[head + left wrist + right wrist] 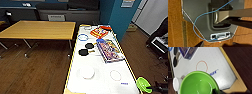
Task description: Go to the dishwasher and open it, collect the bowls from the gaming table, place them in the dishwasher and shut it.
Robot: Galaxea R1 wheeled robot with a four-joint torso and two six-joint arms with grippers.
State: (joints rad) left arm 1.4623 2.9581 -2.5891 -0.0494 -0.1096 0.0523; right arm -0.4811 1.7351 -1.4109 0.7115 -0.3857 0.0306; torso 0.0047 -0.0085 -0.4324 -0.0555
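Observation:
The gaming table (105, 82) is a long white-topped table with a yellow rim, running away from me. A white bowl (87, 72) stands on its near part. Past the table's near right corner, my right gripper (150, 89) holds a green bowl (142, 84) by its rim. The right wrist view has the green bowl (198, 84) large and empty, a dark finger (216, 91) on its rim, and the white bowl (175, 84) beside it on the table (220, 63). My left gripper (218, 44) hangs open over the wooden floor. The dishwasher is out of view.
On the table lie two black paddles (86, 49), a blue ring (82, 37), board-game boxes (109, 50) and an orange box (99, 32). A yellow-topped table (37, 29) stands to the left, a teal pillar (120, 17) at the far right. Dark wooden floor (37, 70) surrounds them.

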